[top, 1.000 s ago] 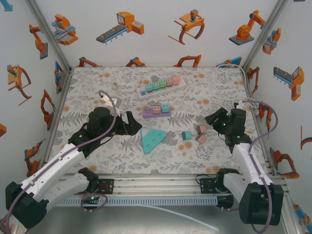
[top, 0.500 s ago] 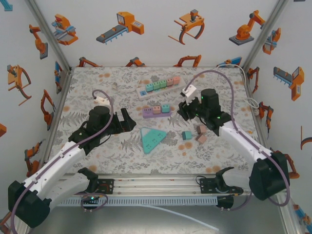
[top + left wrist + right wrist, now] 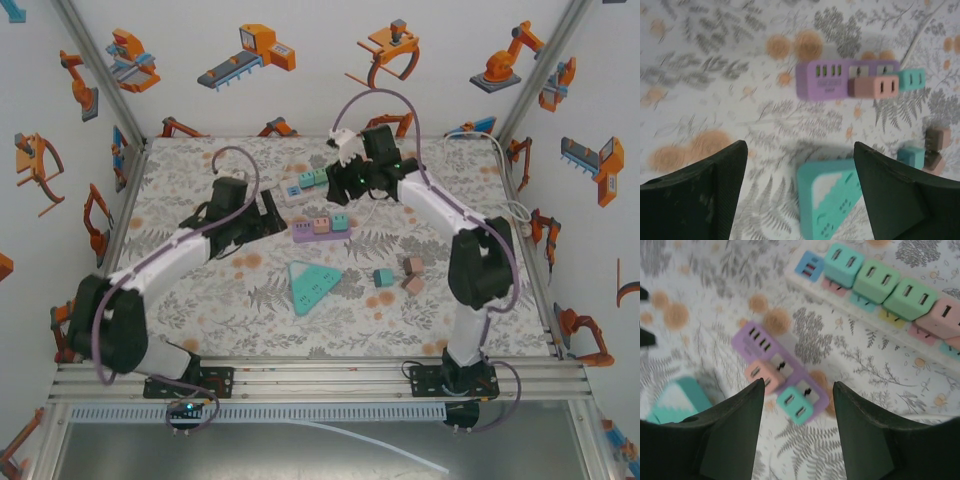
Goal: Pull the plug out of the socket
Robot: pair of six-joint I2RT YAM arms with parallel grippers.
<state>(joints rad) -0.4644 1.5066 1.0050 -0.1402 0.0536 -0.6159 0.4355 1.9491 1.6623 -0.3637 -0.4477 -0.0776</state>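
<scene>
Grey fern and orange blotch print covers the worktop [image 3: 200, 320], matte and flat, with bare room along its near edge and in the near left corner. Left of the middle, the left gripper [image 3: 268, 214] hangs with its black, scuffed fingers [image 3: 700, 192] well apart and nothing between them. In its wrist view they frame open print short of the purple power strip [image 3: 822, 80].

That strip is a smooth, rounded bar lying just beyond the middle of the worktop, roughly parallel with the far edge. Its left end carries a row of slots above a line of small print too blurred to read. Two boxy plugs sit in it side by side: a pink plug [image 3: 873, 86], then a teal plug [image 3: 912, 79] at the right end, each with two slots in its top face.

Closer to the near edge lies a teal triangular block [image 3: 312, 285] with a pale scalloped patch and rows of small holes. Toward the far edge, a long white power strip [image 3: 867, 310] lies at a slant, with a blue port at its left end and a row of teal, green and pink plugs [image 3: 875, 280] packed close together.

The right gripper [image 3: 340, 178] hovers near the two strips, jaws parted and empty. Its wrist view shows the pink and teal plugs between its fingers.

Right of the middle, three small cubes [image 3: 413, 266], one teal and two brownish pink, sit close together, with free print beyond them to the right edge.
</scene>
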